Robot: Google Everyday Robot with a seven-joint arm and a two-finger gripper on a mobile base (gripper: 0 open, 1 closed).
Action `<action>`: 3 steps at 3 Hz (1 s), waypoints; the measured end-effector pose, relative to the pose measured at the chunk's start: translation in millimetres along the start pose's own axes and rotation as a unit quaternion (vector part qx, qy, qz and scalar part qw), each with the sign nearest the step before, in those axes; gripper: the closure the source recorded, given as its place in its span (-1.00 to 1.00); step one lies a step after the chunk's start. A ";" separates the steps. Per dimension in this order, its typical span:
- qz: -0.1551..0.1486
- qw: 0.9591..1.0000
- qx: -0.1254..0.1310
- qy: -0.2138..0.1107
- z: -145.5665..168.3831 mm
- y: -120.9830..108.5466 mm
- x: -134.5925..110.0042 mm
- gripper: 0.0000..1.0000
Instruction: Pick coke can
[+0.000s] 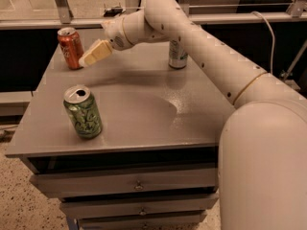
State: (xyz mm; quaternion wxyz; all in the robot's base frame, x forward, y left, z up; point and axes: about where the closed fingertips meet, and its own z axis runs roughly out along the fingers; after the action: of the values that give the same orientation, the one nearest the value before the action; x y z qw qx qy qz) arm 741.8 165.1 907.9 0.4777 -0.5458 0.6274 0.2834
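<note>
Coke can (pixel 70 48): upright, long axis vertical, far-left corner of worktop (pixel 144 104), roughly 11 o'clock from worktop centre.

Claw (pixel 90 58): hangs above far-left part of worktop, tip angled down-left toward can. Released or clenched: cannot tell.

Key relation: can lies at about 10 o'clock from claw tip, just beside it; contact or small gap, cannot tell.

Judgement: short reach toward 10 o'clock, side approach across vertical axis.

Green can (pixel 83 111) at 6 o'clock from claw, well apart. Silver can (pixel 178 55) at 3 o'clock, behind arm.
</note>
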 end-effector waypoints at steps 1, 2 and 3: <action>0.017 0.999 -0.020 -0.040 38.4 4.6 -16.2 -1.00; 0.022 0.998 -0.031 -0.055 60.1 9.3 -23.0 -1.00; 0.024 0.997 -0.042 -0.058 80.9 13.2 -25.4 -0.55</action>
State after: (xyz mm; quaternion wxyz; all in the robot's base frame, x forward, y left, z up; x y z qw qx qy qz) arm 751.3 249.8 897.8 0.4828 -0.5331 0.5988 0.3523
